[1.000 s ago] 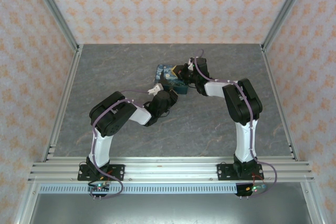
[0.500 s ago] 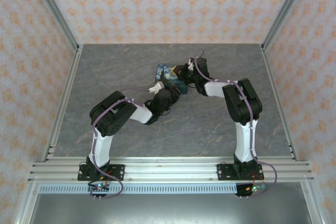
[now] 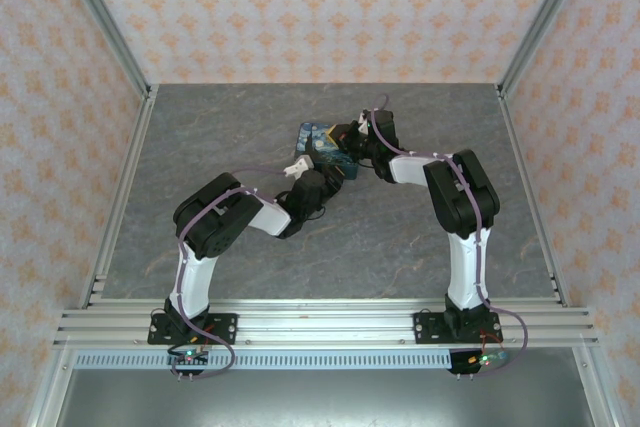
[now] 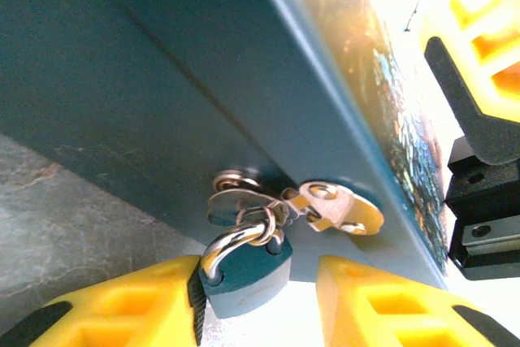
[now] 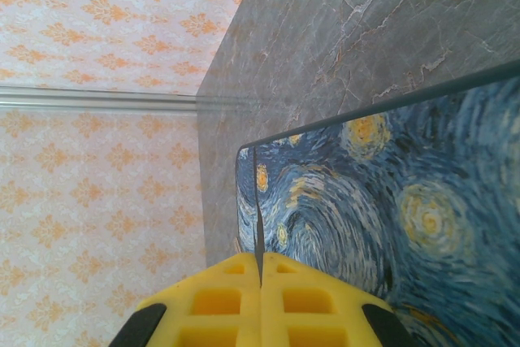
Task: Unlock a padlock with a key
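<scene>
My left pincer (image 4: 257, 298) stands apart, the padlock (image 4: 242, 275) hanging between its 2 fingers. The padlock's long axis runs away from me, with the shackle hooked through the hasp (image 4: 333, 205) on the box (image 4: 122, 71). My right pincer (image 5: 259, 282), fingers together, sits against the box, farther from the padlock.

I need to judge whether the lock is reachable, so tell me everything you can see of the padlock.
The padlock is small, with a teal metal-looking body and a silvery curved shackle. It hangs against the blue box side, shackle threaded through silvery rings beside a hasp plate. The left gripper frames it, yellow fingers apart on either side. Whether it is locked I cannot tell.
</scene>
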You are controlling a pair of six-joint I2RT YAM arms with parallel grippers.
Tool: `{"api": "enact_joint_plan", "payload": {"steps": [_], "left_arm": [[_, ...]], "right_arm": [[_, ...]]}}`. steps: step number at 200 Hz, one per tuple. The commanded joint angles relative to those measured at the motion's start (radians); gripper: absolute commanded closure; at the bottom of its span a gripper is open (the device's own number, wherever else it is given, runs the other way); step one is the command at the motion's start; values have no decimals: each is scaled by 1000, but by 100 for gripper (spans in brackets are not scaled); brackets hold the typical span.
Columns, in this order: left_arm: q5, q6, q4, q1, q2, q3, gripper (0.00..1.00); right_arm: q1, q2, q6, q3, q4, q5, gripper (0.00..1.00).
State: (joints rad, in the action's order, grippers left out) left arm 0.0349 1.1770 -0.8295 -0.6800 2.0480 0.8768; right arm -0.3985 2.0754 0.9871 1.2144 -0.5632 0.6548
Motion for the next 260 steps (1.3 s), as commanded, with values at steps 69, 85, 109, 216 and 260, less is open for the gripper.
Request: {"api": "enact_joint_plan", "payload": {"steps": [69, 85, 109, 216, 260], "left_arm": [[-1, 71, -64, 13, 50, 30, 47], [1, 69, -55, 14, 75, 49, 46], [-7, 64, -55, 13, 75, 52, 49], [16, 52, -3, 62, 31, -19, 54], [14, 4, 62, 81, 0, -22, 56]], "right_arm": [[-4, 85, -13, -44, 75, -3, 100], [-4, 91, -5, -44, 65, 0, 100], [-4, 96, 2, -42, 60, 6, 100], [5, 123, 5, -44, 53, 21, 100], [5, 127, 7, -42, 54, 18, 100]]}}
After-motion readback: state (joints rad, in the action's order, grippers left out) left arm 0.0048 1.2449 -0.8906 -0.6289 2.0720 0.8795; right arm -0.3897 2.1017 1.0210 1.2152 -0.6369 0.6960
